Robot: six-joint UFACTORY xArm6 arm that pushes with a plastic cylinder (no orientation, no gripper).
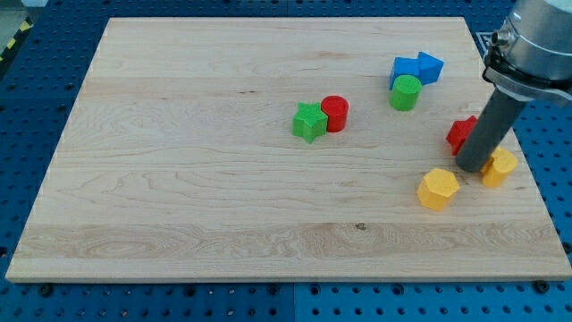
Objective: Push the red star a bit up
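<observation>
Near the view's right edge, my tip rests on the wooden tabletop, at the lower end of the dark rod that slants down from the upper right. It sits just beside the red star, touching or almost touching that block's lower right side; the rod covers part of the star, so only its left portion shows. No claw exists on this arm, so nothing is open, closed or gripping anything; the rod simply ends in the tip.

Just to the right of the tip lies a yellow block, partly hidden behind the rod, its shape hard to make out. A second yellow block, roughly hexagonal, sits near the tip toward the view's lower left.

Above the star, toward the view's top, two blue blocks touch each other: a blue block on the left and a blue triangular block on the right. A green cylinder stands just below them, touching the left one.

Near the middle of the tabletop, well apart from the tip, a green star and a red cylinder sit pressed together, the green one on the left.
</observation>
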